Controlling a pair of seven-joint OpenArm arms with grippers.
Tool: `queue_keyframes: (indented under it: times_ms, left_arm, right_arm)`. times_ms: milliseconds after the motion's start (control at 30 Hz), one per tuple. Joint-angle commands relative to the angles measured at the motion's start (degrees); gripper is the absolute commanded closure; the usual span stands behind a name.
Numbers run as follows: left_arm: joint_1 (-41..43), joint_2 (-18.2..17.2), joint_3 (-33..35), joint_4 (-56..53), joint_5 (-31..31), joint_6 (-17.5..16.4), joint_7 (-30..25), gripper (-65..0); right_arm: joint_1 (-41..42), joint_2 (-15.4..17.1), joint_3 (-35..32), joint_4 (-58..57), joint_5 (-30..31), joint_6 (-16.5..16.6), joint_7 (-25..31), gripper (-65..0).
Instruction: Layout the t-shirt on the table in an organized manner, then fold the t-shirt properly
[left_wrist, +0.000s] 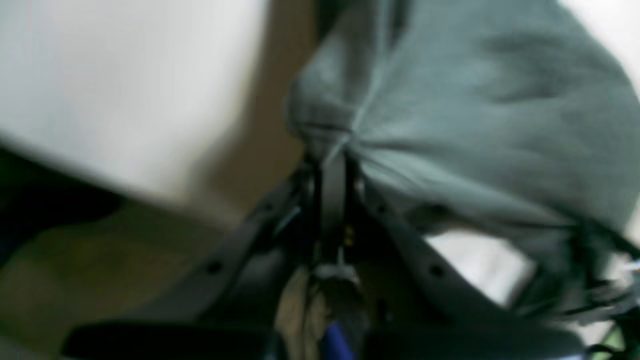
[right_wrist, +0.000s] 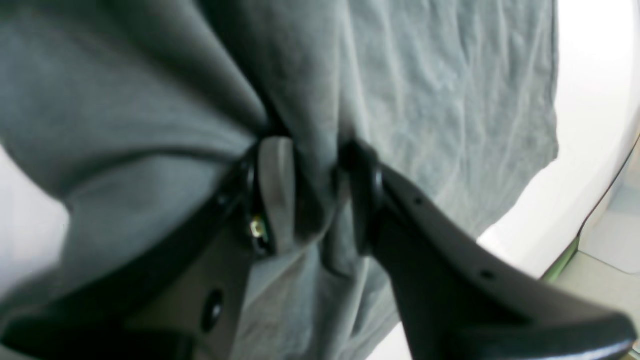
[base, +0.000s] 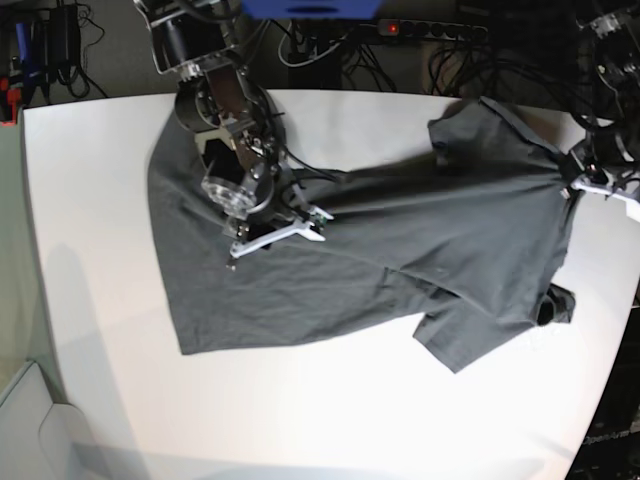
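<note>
much of the left wrist view is smeared with blur, so the seams and folds near the left end effector (left_wrist: 332, 170) are hard to make out; its two fingers sit pressed together on a bunched edge of the t-shirt (left_wrist: 480, 100). in the base view that same end effector (base: 590, 178) is half lost against the dark clutter beyond the desk's far-right rim, and the shirt's edge reaches up to it there. the right end effector (right_wrist: 312, 192) is seen close up, its fingers partly apart with a thick fold of grey cloth clamped between them; the cloth hides most of the desk (right_wrist: 595, 100) in that view. from above, the right end effector (base: 270, 232) and its arm cover a part of the shirt's upper left, so the fabric beneath them cannot be seen.

the t-shirt (base: 400, 250) is dark charcoal grey, spread wide across the middle of the white desk (base: 90, 200) with wrinkles running across it. one sleeve points toward the desk's near edge, another lies toward the far edge, and a small flap is folded under at the right side. the neck label cannot be made out.
</note>
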Motion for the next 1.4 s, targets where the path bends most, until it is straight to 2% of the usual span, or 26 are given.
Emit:
queue_keyframes:
  times_ms: [0, 267, 500, 600, 667, 700, 833, 900, 1033, 1233, 1367]
  left_arm:
    - [0.21, -1.33, -0.58, 1.09, -0.24, 0.12, -0.42, -0.5]
    - [6.37, -4.94, -0.75, 1.18, -0.24, 0.12, -0.42, -2.0]
    - [13.05, -5.29, -0.84, 5.67, -0.24, 0.12, -0.42, -26.9]
    - [14.11, -5.29, -1.19, 7.07, -0.24, 0.12, -0.42, -32.8]
    - [14.37, -5.20, -3.66, 7.42, -0.33, -0.14, -0.42, -33.5]
    - [14.28, -4.85, -5.68, 7.78, -0.33, -1.37, -0.42, -33.5]
    - [12.26, -4.50, -13.94, 8.30, -5.34, -11.31, -0.42, -33.5]
    - [8.74, -4.06, -16.58, 8.13, -7.28, -13.51, -0.42, -33.5]
    - [0.83, -0.89, -16.23, 3.38, -4.73, -13.51, -0.42, -33.5]
    - [-7.61, 4.12, -7.35, -9.54, 6.26, -13.59, -0.42, -33.3]
    - [-8.40, 7.37, -2.16, -14.55, 12.68, -13.86, -8.11, -33.3]
  right_arm:
    - [0.40, -0.47, -0.05, 0.46, 0.02, -0.03, -0.26, -19.8]
    - [0.58, -0.99, -0.14, 0.46, 0.02, -0.03, -0.26, -19.8]
    - [0.58, -0.99, -0.05, 0.46, 0.02, -0.03, -0.26, -19.8]
    - [0.58, -0.99, -0.05, 0.55, 0.02, -0.03, -0.26, -19.8]
    - [0.58, -0.99, -0.14, 0.72, 0.02, -0.03, -0.26, -19.8]
    - [0.49, -0.99, -0.23, 0.99, 0.02, -0.03, -0.26, -19.8]
    - [0.40, -0.99, -0.23, 5.91, 0.02, -0.03, -0.26, -19.8]
    - [0.40, -0.99, -0.23, 8.55, 0.02, -0.03, -0.26, -19.8]
    - [0.66, -2.49, -0.31, 10.92, 0.02, -0.03, -0.26, -19.8]
    - [2.42, -3.72, -0.31, 11.98, -0.07, -0.03, -0.70, -19.8]
    - [2.60, -3.90, -0.40, 14.26, -0.07, -0.03, -0.79, -19.8]
